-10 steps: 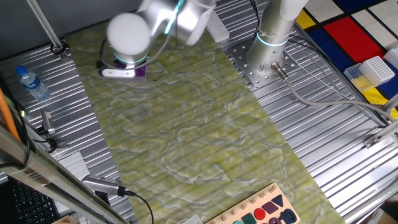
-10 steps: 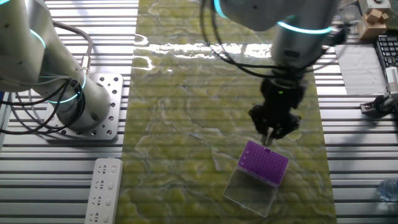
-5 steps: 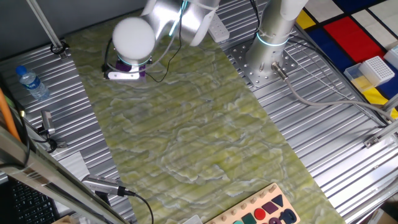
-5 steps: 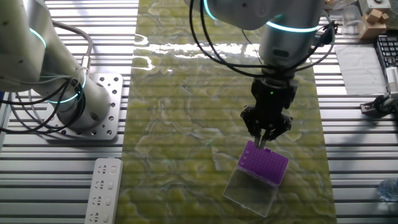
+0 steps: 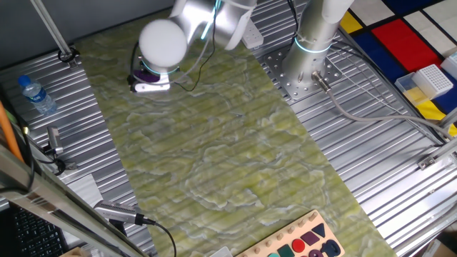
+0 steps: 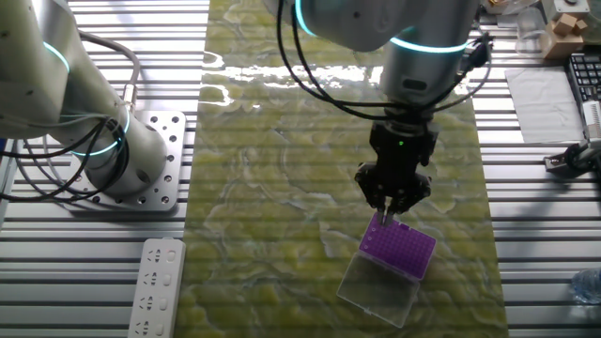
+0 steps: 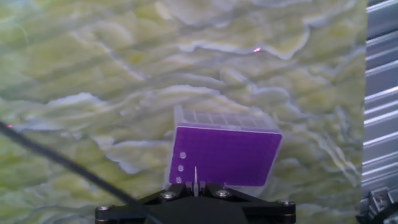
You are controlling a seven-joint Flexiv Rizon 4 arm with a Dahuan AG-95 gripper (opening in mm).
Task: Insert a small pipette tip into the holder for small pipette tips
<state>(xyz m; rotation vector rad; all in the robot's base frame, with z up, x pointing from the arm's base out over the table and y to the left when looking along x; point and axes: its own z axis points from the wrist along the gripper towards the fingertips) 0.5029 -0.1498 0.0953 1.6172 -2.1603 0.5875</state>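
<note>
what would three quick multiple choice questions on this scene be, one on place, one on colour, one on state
1. Where is the gripper?
A. over the purple holder's edge
B. over the remote
C. beside the water bottle

2. What colour is the holder's top?
A. yellow
B. purple
C. red

3. What is between the fingers?
A. nothing
B. a cable
C. a thin pale pipette tip

Answers: 1 A, the other fixed view shows it there. 2 B, the hand view shows purple. 3 C, the tip points from the closed fingers at the holder.
</note>
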